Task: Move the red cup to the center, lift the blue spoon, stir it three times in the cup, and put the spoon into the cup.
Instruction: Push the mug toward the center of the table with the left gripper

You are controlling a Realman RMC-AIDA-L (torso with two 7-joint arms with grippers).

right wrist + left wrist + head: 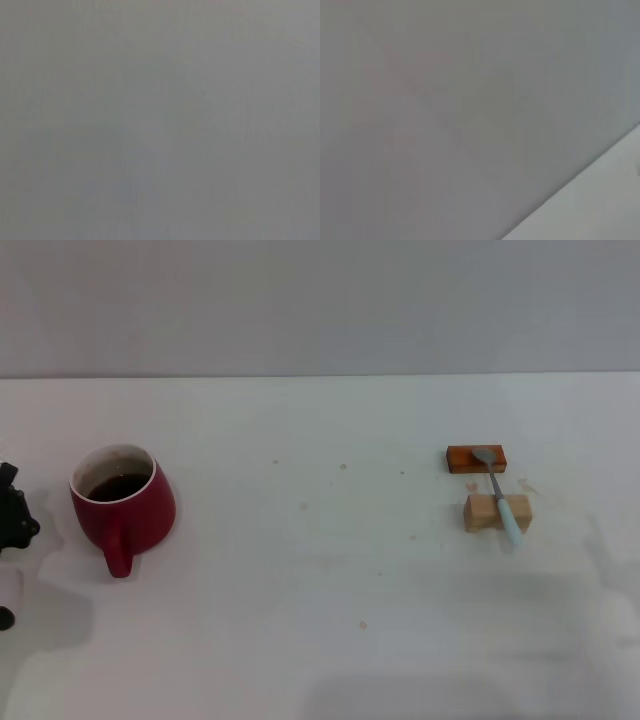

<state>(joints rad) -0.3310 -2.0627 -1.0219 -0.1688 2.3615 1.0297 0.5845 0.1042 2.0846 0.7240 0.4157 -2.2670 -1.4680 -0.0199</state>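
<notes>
at the far left edge of the head view a dark piece of the left gripper (12,515) pokes into sight, low over the white table (320,620). only that sliver shows, so i cannot tell how far it is opened, and nothing can be seen in its hold.

just to the gripper's right stands the red cup (124,505), upright, dark liquid inside its white interior, its loop handle turned toward the robot. the two are near but appear apart, with a strip of bare table between them.

the middle of the table holds only a few faint specks.

well away from the gripper, on the far side of the table, lies the blue spoon (502,500). its grey bowl rests on the orange-brown block (476,458) and its pale blue handle lies across the tan wooden block (497,512), which sits nearer the robot, so the spoon is propped off the surface.

my reading is that the first step is in hand: the cup is not yet at the center and the spoon is untouched. the next move calls for the left gripper to close the short gap and push the cup gently along the table toward the middle, since the liquid could slop.

the right gripper is nowhere in sight. both wrist views give only blank grey, the left one with a pale wedge at one corner.
</notes>
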